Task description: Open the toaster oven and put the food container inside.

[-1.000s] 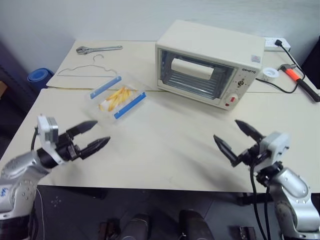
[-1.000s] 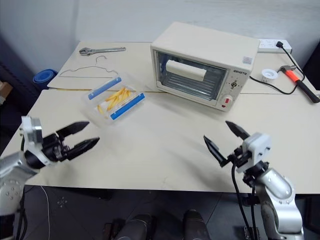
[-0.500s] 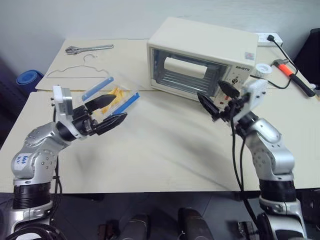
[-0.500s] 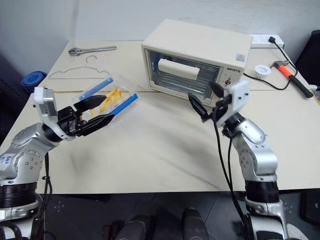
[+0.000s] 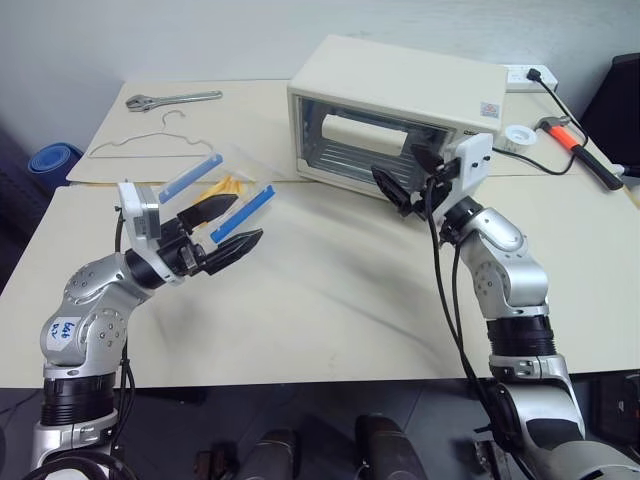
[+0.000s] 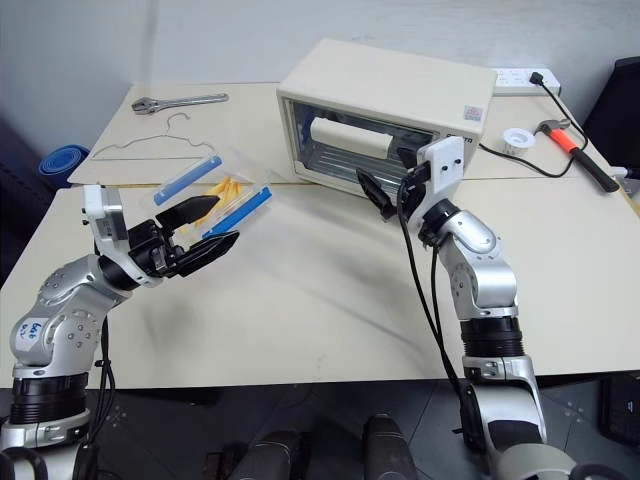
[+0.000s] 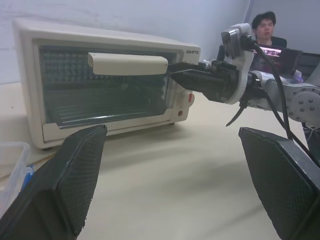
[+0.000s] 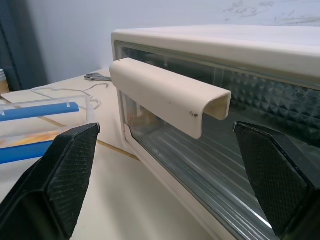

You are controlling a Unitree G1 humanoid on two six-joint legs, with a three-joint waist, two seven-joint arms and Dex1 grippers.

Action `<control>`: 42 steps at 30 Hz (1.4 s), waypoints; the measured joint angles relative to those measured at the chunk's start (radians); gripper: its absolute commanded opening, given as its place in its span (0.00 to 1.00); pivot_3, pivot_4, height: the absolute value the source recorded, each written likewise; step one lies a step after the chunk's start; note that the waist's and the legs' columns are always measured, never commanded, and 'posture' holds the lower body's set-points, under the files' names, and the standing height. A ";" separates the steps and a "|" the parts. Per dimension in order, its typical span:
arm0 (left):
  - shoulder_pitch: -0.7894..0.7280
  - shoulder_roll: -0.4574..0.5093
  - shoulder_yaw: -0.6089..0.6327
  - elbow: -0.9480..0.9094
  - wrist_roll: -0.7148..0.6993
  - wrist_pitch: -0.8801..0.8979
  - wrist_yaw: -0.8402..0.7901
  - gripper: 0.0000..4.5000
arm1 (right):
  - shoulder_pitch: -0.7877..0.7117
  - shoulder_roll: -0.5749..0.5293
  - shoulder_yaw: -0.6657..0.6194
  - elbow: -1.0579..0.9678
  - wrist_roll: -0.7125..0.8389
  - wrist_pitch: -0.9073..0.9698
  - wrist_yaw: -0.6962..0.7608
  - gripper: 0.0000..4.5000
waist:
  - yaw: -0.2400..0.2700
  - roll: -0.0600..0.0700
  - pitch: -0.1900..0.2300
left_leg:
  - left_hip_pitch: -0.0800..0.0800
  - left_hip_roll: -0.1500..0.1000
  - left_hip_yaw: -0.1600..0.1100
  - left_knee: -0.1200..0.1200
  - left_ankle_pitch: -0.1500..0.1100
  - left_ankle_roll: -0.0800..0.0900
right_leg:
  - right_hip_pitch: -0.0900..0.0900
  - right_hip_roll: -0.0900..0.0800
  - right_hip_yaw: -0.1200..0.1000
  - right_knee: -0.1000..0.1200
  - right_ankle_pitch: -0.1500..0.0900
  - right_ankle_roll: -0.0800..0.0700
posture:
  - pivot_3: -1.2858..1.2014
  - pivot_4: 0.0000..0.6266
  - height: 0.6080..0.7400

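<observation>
Toward the counter's [image 5: 330, 290] back edge sits the shut toaster oven [image 5: 395, 95]; right tool [image 5: 405, 175], wide and empty, faces its handle [image 8: 167, 95] to pull. Left tool [image 5: 225, 225], wide, hovers by the food container [image 5: 215, 190] nearer the left edge.

Toaster oven [image 5: 395, 112] at table [image 5: 340, 290] rear, food container [image 5: 215, 190] to its left, wrench [image 5: 172, 98] behind.

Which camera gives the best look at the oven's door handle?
The right wrist view: the handle sits close between the open right gripper's fingers. The left wrist view shows it farther off, the head views small.
</observation>
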 measured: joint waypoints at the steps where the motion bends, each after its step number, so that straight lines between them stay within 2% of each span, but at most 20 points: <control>1: 0.000 -0.005 0.000 0.000 0.001 -0.003 0.002 1.00 | -0.008 0.005 0.001 0.011 -0.004 -0.004 0.004 0.99 | 0.000 0.000 0.000 | 0.000 0.000 0.000 0.000 0.000 0.000 | 0.000 0.000 0.000 0.000 0.000 0.000 | 0.52 0.24 1.00; 7: 0.000 -0.012 -0.001 0.000 0.030 -0.023 0.012 1.00 | -0.013 0.019 0.034 0.008 -0.010 -0.019 0.059 0.99 | 0.000 0.000 0.000 | 0.000 0.000 0.000 0.000 0.000 0.000 | 0.000 0.000 0.000 0.000 0.000 0.000 | 0.52 0.24 1.00; 14: -0.012 -0.013 -0.001 0.044 0.068 -0.047 0.029 1.00 | 0.108 -0.015 0.108 -0.105 -0.020 -0.009 0.173 0.99 | -0.004 0.000 0.000 | 0.000 0.001 0.002 -0.001 0.000 0.000 | -0.002 0.001 0.001 0.001 0.000 0.000 | 0.52 0.24 1.00; 18: -0.078 -0.019 -0.003 0.114 0.099 -0.076 0.045 0.81 | 0.178 -0.054 0.158 -0.143 -0.063 -0.023 0.228 1.00 | 0.000 0.000 0.000 | 0.000 0.000 0.002 0.000 0.000 0.000 | -0.002 0.000 0.001 0.001 0.000 0.000 | 0.52 0.24 1.00; 23: -0.283 -0.042 -0.008 0.323 0.194 -0.163 0.099 0.46 | 0.233 -0.069 0.194 -0.160 -0.114 -0.081 0.280 1.00 | -0.004 0.000 0.000 | 0.000 0.001 0.004 0.000 0.000 -0.001 | -0.003 0.001 0.002 0.002 0.000 0.000 | 0.52 0.24 1.00; 29: -0.562 -0.181 -0.116 0.650 0.348 -0.302 0.128 0.03 | 0.250 -0.045 0.200 -0.155 -0.152 -0.127 0.272 1.00 | -0.003 -0.002 0.000 | -0.002 -0.001 0.005 0.001 0.000 -0.001 | -0.005 0.001 0.001 0.003 0.000 0.001 | 0.52 0.24 1.00; 32: -0.648 -0.215 -0.145 0.795 0.412 -0.373 0.145 0.01 | 0.254 -0.040 0.203 -0.156 -0.163 -0.139 0.268 1.00 | -0.009 -0.002 0.000 | -0.004 -0.002 0.007 0.001 0.000 -0.001 | -0.013 0.000 0.001 0.011 0.000 0.001 | 0.52 0.24 1.00; 36: -0.704 -0.217 -0.186 0.934 0.491 -0.457 0.124 0.01 | 0.290 -0.045 0.195 -0.177 -0.170 -0.150 0.255 1.00 | -0.008 -0.002 0.000 | -0.005 -0.002 0.006 0.001 0.000 -0.001 | -0.013 0.000 0.001 0.011 0.000 0.001 | 0.52 0.24 1.00; 42: -0.705 -0.212 -0.262 1.014 0.578 -0.509 0.018 0.01 | 0.478 -0.109 0.148 -0.288 -0.171 -0.146 0.226 1.00 | 0.006 -0.003 0.000 | -0.015 -0.006 0.003 0.011 -0.001 0.001 | -0.018 0.001 -0.001 0.011 0.001 0.002 | 0.52 0.24 1.00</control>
